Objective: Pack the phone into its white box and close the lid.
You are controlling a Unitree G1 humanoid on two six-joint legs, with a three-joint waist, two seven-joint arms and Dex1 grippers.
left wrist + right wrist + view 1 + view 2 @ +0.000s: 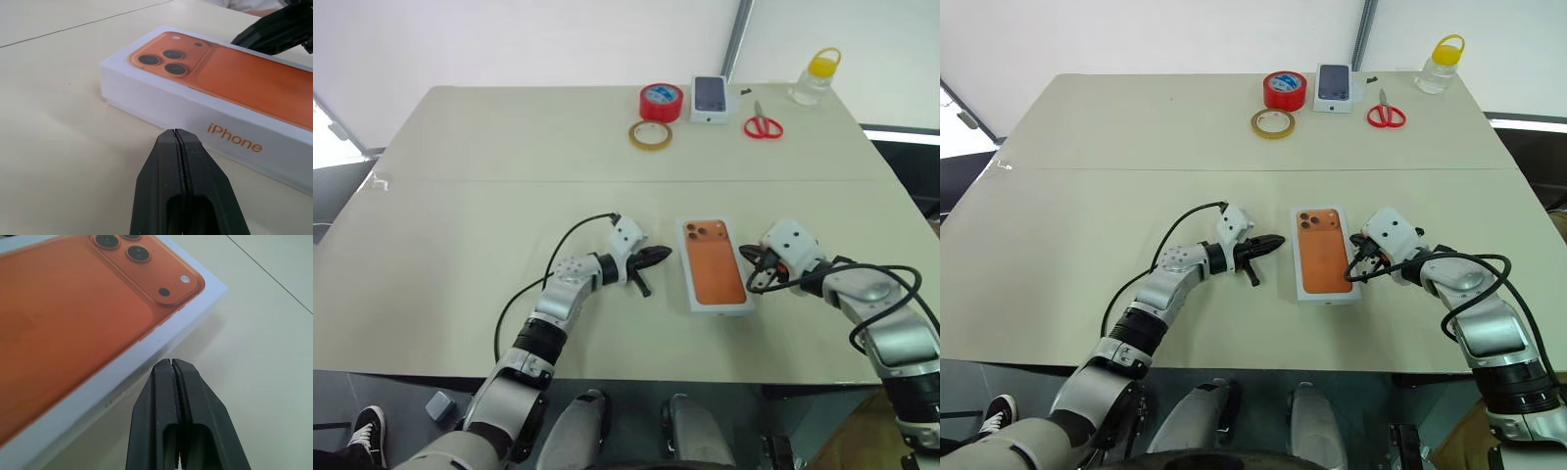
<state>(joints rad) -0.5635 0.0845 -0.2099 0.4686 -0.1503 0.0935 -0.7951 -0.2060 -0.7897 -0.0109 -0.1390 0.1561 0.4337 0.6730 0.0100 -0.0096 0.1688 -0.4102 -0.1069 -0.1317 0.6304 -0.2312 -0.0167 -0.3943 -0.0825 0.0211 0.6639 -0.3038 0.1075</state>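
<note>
Left eye view: closed white box point(714, 265) with orange phone picture on the lid, flat on the table point(460, 196), near edge, between both arms. Left claw point(658, 256) pressed together, just beside one long side; right claw point(747, 256) pressed together, at the other.

Right eye view: same layout. Far edge: red tape roll point(1286, 89), tan tape ring point(1273, 123), small white box with dark phone picture point(1334, 86), scissors point(1385, 113), bottle point(1441, 62).

Left wrist view: fingertips point(177, 142) shut, empty, short of lettered side wall.

Right wrist view: fingertips point(171, 368) shut, at the box edge; contact unclear.

Status: lid on, seemingly seated; phone itself unseen, presumably inside. Remaining: little beyond withdrawal.
</note>
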